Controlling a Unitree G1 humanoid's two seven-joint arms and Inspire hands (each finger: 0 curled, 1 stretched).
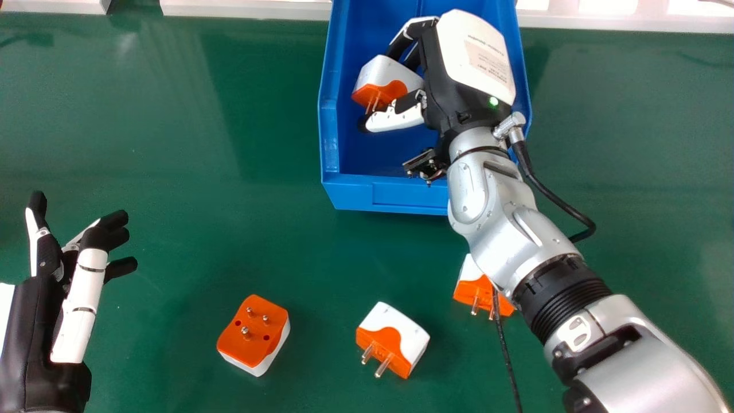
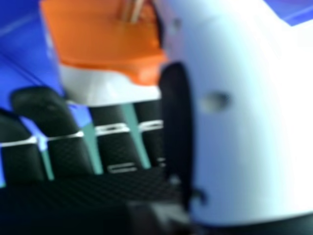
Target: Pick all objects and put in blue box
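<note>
One empty left hand (image 1: 85, 281) is resting at the left side, with its fingers loosely out and nothing in them. To the right of it, on the near part of the green table (image 1: 172, 143), the left plug block (image 1: 252, 335) is lying with its pins up. Next along, the middle plug block (image 1: 395, 338) is lying with its pins facing near and left.

Farther from you, the blue box (image 1: 390, 195) is standing, and the held plug block (image 1: 385, 74) is showing inside its walls. That block is sitting at the left side of your right hand (image 1: 464, 63). The fingers are bending around its far side and the thumb (image 1: 395, 119) is pressing close on its near side, so the right hand is partly closed and seems to be holding on. Since the block is already between the box walls, you are likely needing only to open the thumb and fingers, not to go more left. You are not seeing well enough to tell if it is touching the box floor.

Last, near and right of the box, the right plug block (image 1: 473, 275) is lying partly under the silver forearm (image 1: 493, 201).
</note>
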